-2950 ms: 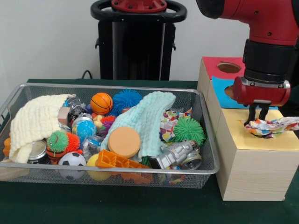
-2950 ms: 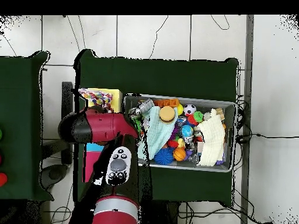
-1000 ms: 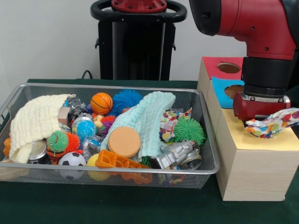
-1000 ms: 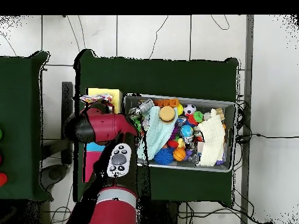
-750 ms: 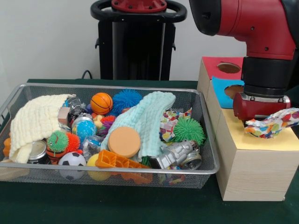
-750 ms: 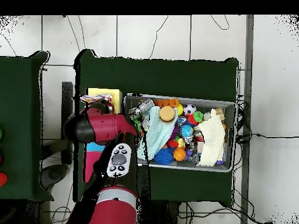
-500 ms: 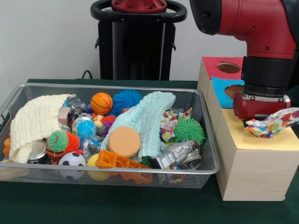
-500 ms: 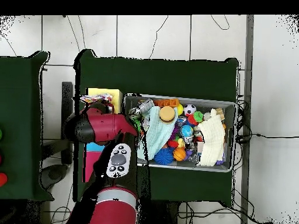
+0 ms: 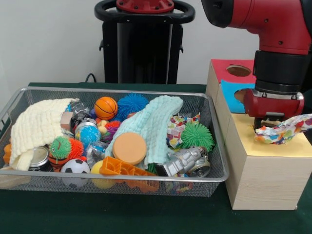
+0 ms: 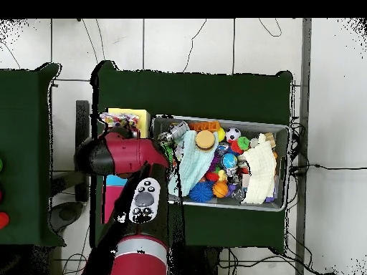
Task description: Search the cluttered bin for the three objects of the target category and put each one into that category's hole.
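A crumpled multicoloured paper wad (image 9: 283, 129) lies on the yellow top (image 9: 273, 146) of the wooden box, covering the spot where its hole would be. My gripper (image 9: 268, 125) hangs straight over the wad's left end, its tips hidden behind the paper. In the overhead view the wad (image 10: 115, 119) shows at the yellow panel (image 10: 135, 118), just past my red arm (image 10: 122, 154). Another patterned paper piece (image 9: 176, 127) sits in the wire bin (image 9: 112, 179) beside a green spiky ball (image 9: 197, 135).
The box also has a blue top (image 9: 231, 97) and a red top with a round hole (image 9: 239, 70). The bin holds a mint cloth (image 9: 153, 122), a cream cloth (image 9: 36, 126), an orange disc (image 9: 129, 147), a silver toy (image 9: 187, 161) and several balls.
Over three seconds my gripper sank onto the paper wad at the yellow top; in the last half second the red hand has lifted slightly while the wad stayed in place.
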Action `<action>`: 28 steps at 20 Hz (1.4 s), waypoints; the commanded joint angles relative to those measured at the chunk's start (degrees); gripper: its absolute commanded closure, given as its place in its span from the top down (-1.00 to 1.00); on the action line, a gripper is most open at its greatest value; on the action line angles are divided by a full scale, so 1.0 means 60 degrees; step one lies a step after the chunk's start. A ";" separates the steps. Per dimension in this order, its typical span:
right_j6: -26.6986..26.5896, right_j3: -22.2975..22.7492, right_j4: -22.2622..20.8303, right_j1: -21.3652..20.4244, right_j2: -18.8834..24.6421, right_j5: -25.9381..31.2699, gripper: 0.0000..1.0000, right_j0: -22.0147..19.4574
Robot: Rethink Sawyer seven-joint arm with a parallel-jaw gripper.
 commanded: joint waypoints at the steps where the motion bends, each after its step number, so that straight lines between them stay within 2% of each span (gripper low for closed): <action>1: 0.0537 0.1423 -0.0481 -0.0001 0.0080 0.2588 1.00 -0.0021; 13: 0.0435 0.1551 -0.0607 -0.0387 0.0166 0.3025 1.00 -0.0086; 28: 0.0350 0.1718 -0.0632 -0.0978 0.0133 0.4136 1.00 -0.0053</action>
